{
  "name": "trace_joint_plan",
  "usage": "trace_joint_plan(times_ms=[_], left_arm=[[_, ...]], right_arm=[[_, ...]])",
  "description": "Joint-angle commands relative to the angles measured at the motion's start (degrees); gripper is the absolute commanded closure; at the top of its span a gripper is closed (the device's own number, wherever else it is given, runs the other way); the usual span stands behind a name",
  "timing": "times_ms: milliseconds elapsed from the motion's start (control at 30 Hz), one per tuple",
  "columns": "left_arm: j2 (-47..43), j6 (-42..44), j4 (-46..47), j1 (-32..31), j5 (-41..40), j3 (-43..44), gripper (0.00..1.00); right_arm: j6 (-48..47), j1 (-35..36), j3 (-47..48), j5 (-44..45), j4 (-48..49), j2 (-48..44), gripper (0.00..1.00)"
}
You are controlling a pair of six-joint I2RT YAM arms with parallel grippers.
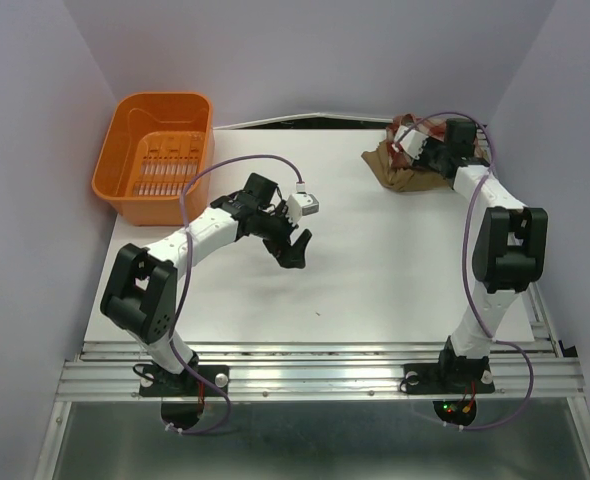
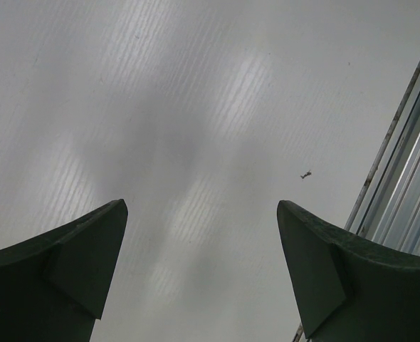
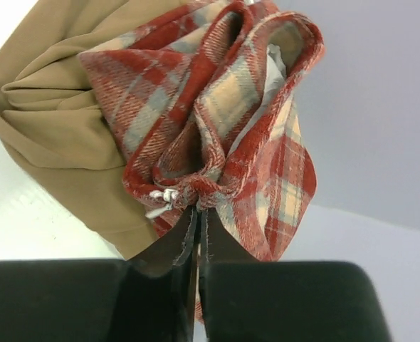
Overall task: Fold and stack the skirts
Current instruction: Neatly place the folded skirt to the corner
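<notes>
The red-and-cream plaid skirt [image 3: 217,114] is bunched at the far right of the table, on the plain tan-brown skirt [image 3: 50,114]. Both show in the top view, plaid skirt [image 1: 415,128] over tan skirt [image 1: 400,175]. My right gripper [image 3: 198,206] is shut on a pinched fold of the plaid skirt and holds it raised. In the top view my right gripper [image 1: 422,150] sits right at the heap. My left gripper [image 1: 293,248] is open and empty over bare table near the middle; its fingers [image 2: 89,249] stand wide apart. The pastel floral skirt is out of view.
An orange plastic basket [image 1: 155,155] stands at the back left of the white table [image 1: 375,270]. Purple-grey walls close the back and both sides. A metal rail [image 1: 315,375] runs along the near edge, and shows at right in the left wrist view [image 2: 409,185].
</notes>
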Motion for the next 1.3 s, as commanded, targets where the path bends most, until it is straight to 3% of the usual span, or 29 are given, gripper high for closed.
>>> trace_joint_plan(times_ms=[0,333,467,633,733,1000,1067,1100,1167,1233,1267], left_arm=[[-0.02,0.57,-0.31,0.05,1.50,2.40,0.01],[-0.64,0.65,-0.31,0.05,1.24,1.79,0.01],[-0.82,0.48,-0.04,0.05,1.15,1.35,0.01],[0.06,0.57,-0.22,0.13,1.41,1.61,0.01],[0.59,0.48,-0.48,0.13,1.41,1.97,0.01],[-1.08,-0.05,0.22,0.84,1.24,-0.93,0.01],[-0.99,-0.05,0.31,0.84,1.50,-1.02,0.01],[-1.17,-0.14,0.31,0.84,1.41,-0.94,0.01],[-1.25,-0.31,0.22,0.84,1.50,-0.85,0.01],[-1.17,-0.22,0.13,0.92,1.59,-0.58,0.01],[-1.17,-0.14,0.13,0.92,1.59,-0.67,0.01]], right_arm=[[1.37,0.20,2.35,0.77,5.25,-1.34,0.99],[9.62,-0.85,10.96,4.98,7.53,2.08,0.99],[14.72,-2.78,15.01,9.81,14.99,5.51,0.99],[15.96,-2.79,16.33,24.13,31.51,13.41,0.99],[15.61,-2.79,20.54,31.43,35.05,20.70,0.70],[22.10,-5.51,35.74,40.49,37.25,31.70,0.65],[23.43,-5.51,37.16,41.02,37.60,31.80,0.58],[24.74,-5.51,37.77,41.02,38.03,31.36,0.40],[26.76,-5.51,38.30,41.11,37.78,30.74,0.33],[29.93,-5.51,37.35,40.24,35.76,27.85,0.19],[31.85,-5.51,36.21,39.71,35.67,26.36,0.01]])
